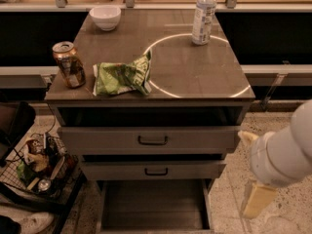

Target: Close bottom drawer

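Cabinet of three grey drawers stands on a speckled floor, with the bottom drawer pulled well out at its foot. Its flat grey inside faces the camera and its front is cut off by the lower edge of the view. Above it, the middle drawer and the top drawer each sit slightly forward, black loop handles showing. The robot's gripper hangs low at the right, beside the cabinet and apart from the bottom drawer, below a thick white arm; it is spread wide open. On the cabinet's top sit a white bowl, a drink can, a crumpled green packet and a clear water bottle. A wire basket of clutter stands at the left.
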Controlling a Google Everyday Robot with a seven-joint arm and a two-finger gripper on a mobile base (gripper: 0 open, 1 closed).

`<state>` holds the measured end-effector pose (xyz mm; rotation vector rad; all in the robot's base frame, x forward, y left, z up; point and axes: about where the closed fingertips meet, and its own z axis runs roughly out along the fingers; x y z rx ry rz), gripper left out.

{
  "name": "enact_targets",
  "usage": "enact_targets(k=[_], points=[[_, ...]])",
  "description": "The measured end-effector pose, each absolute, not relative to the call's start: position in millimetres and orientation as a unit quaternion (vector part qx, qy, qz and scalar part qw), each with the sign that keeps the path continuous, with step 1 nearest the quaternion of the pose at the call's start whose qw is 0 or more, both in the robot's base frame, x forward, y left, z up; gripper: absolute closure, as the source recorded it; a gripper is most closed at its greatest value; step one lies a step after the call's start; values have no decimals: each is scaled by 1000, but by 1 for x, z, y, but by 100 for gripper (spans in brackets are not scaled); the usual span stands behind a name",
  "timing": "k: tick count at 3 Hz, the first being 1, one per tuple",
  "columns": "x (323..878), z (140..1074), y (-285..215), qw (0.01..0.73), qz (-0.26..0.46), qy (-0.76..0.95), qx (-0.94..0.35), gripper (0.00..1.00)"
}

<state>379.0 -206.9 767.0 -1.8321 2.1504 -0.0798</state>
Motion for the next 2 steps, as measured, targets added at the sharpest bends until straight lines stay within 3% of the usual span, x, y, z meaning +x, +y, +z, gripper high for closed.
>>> enact_targets(k=[2], points=[[323,614,-221,105,5,763,-638,0]])
